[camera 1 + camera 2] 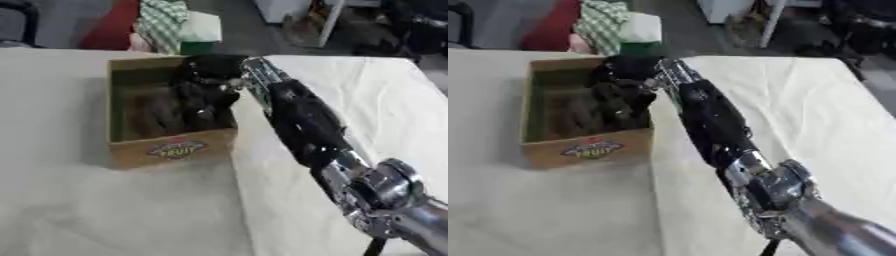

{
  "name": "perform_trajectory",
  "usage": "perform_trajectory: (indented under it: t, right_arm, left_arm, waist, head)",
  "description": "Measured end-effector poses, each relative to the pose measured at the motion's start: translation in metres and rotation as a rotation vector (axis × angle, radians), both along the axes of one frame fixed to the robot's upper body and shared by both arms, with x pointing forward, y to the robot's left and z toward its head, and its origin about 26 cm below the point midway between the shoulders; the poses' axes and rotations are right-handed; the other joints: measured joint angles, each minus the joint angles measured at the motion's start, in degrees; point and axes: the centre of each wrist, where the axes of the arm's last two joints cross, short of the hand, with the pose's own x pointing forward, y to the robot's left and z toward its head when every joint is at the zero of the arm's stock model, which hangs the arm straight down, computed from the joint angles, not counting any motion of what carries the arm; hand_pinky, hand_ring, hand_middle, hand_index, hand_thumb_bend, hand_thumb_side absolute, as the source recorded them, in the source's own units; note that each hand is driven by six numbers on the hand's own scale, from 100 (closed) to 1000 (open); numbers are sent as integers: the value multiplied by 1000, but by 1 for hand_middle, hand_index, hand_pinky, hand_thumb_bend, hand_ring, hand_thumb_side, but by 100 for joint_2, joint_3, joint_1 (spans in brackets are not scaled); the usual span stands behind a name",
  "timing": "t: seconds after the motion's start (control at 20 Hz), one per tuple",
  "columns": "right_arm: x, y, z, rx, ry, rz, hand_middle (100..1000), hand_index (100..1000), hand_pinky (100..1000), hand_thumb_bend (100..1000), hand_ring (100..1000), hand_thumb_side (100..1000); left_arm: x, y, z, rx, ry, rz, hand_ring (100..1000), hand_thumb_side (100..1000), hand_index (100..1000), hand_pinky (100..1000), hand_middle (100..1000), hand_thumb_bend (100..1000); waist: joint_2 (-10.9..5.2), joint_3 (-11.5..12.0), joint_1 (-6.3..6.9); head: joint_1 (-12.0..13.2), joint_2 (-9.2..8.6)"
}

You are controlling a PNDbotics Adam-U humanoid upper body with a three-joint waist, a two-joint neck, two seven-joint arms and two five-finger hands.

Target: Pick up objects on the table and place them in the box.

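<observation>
1. Cream cloth covers the surface; beyond its far edge lies a cluttered floor with red and green-checked fabric.
2. An open brown cardboard box with a fruit label on its front wall stands near the far left part of the surface.
3. The robot's right arm, black with silver joints, reaches from the near right corner to the box, and its right hand hangs over the box's right side, fingers reaching sideways inside.
4. Whether those fingers pinch something or are spread I cannot tell; dark shapes in the box blur with the hand.
5. No loose object shows on the cloth, and the left hand is out of view.
6. Judging by this, the placing step is in hand; next the fingers should release and the hand should lift straight up, clear of the box wall.
</observation>
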Motion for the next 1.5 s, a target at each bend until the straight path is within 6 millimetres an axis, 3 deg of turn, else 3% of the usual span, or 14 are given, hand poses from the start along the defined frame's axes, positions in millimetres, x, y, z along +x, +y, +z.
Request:
perform_trajectory:
  t: [0.35,0.5,0.6,0.65,0.95,1.25,1.5]
  right_arm:
    - [-2,-6,14,-17,-7,-6,862,934,979,254,914,431]
    - [-4,-12,27,35,-46,7,850,924,960,214,902,382]
    - [-7,-20,35,91,-74,17,842,918,951,135,893,309]
    - [-9,-27,37,123,-81,17,837,916,944,100,888,267]
    - [-21,-81,33,330,-57,-15,819,907,899,100,863,156]
    - [-42,-141,18,509,0,-99,807,903,878,100,850,124]
    - [-61,-178,4,613,52,-184,796,899,865,100,841,116]
  left_arm:
    - [0,0,0,-1,-1,3,706,918,583,720,619,100]
    - [0,2,0,-2,-1,9,706,918,583,720,619,100]
    - [0,2,0,-3,0,12,706,919,583,720,619,100]
    - [-1,2,0,-3,1,14,706,919,583,720,618,100]
    - [-2,5,-1,-5,1,27,706,920,583,721,618,100]
    - [-2,6,-1,-8,1,38,707,919,583,721,618,100]
    - [-2,7,-1,-9,-1,45,707,921,584,722,619,100]
  waist:
    - [0,-14,-9]
    - [0,-44,-11]
    - [0,-71,-15]
    - [0,-89,-16]
    - [1,-196,-18]
    - [10,-287,-13]
    - [33,-330,-3]
  head:
    - [41,-3]
    - [71,-23]
    - [106,-42]
    - [124,-46]
    - [214,-66]
    - [301,-101]
    - [339,-101]
